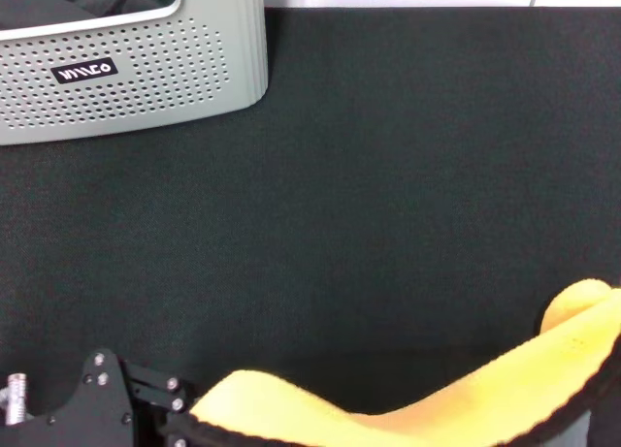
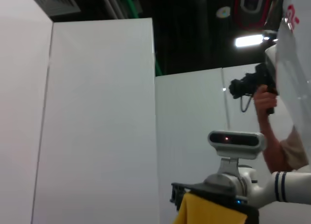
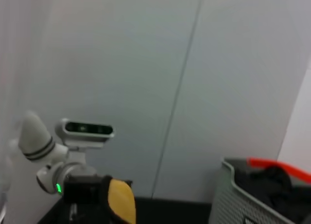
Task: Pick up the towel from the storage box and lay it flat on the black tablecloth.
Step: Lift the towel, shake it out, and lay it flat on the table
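The towel [image 1: 417, 413] is out of the storage box [image 1: 146, 74] and stretched in the air along the lower edge of the head view, its bright yellow side facing the camera and its black-trimmed edge running along the bottom. It sags in the middle and rises toward the lower right corner of the frame, where a rounded yellow fold stands highest.

The left hand [image 1: 170, 418] sits in the lower left of the head view, a black bracket with screws, right at the towel's left end. It appears to be gripping that corner, though the fingertips themselves are hidden behind the cloth. In the right wrist view the same hand [image 3: 92, 192] shows in the lower left with a yellow fold of towel [image 3: 121, 200] hanging from it.

The right hand [image 2: 214, 195] is out of the head view; in the left wrist view it shows at the bottom centre, a black clamp closed on a yellow corner of towel [image 2: 206, 212].

The storage box stands in the upper left of the head view, on the black tablecloth [image 1: 388, 195] that covers the tabletop. Dark fabric lies inside it, and its black label faces the camera.
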Tool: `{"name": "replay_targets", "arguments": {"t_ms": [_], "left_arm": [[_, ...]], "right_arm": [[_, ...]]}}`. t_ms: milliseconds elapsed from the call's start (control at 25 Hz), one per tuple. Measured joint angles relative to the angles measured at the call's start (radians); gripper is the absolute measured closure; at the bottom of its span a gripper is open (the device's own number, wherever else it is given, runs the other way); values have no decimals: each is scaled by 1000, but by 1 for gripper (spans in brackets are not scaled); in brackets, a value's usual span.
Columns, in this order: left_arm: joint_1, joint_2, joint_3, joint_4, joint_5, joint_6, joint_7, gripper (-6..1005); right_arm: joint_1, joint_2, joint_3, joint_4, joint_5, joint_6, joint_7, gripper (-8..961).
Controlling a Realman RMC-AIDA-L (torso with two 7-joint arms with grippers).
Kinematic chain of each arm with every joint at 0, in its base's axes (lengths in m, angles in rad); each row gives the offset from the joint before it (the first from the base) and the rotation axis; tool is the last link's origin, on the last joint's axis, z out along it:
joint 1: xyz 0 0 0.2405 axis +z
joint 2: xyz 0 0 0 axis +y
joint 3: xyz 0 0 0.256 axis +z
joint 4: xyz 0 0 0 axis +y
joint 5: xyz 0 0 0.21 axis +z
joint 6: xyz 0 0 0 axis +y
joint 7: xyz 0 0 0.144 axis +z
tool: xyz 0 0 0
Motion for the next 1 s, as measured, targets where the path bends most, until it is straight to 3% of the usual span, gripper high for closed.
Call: {"name": "replay_targets", "arguments": {"t_ms": [120,280,440,720,1000], "left_arm": [[-66,-7,-7,-116,5,-4,55,971],[-253,-15,-14,-389,3,-15,166,971],[-404,-31,-15,-540,-24,-112,224,971],[-461,-70,-15,-491,-83,-328,234,972],[-469,-78,-15,-485,-171,-516,237,972]], "right_arm": [[27,0,-2,105,-33,-14,-40,940],[91,-1,-2,275,-89,-76,-123,940],[226,-5,3,461,-146,-125,-169,939],[406,-14,-6,697,-230,-289,-264,939],[542,-24,-38,918,-254,-466,-319,938]]}}
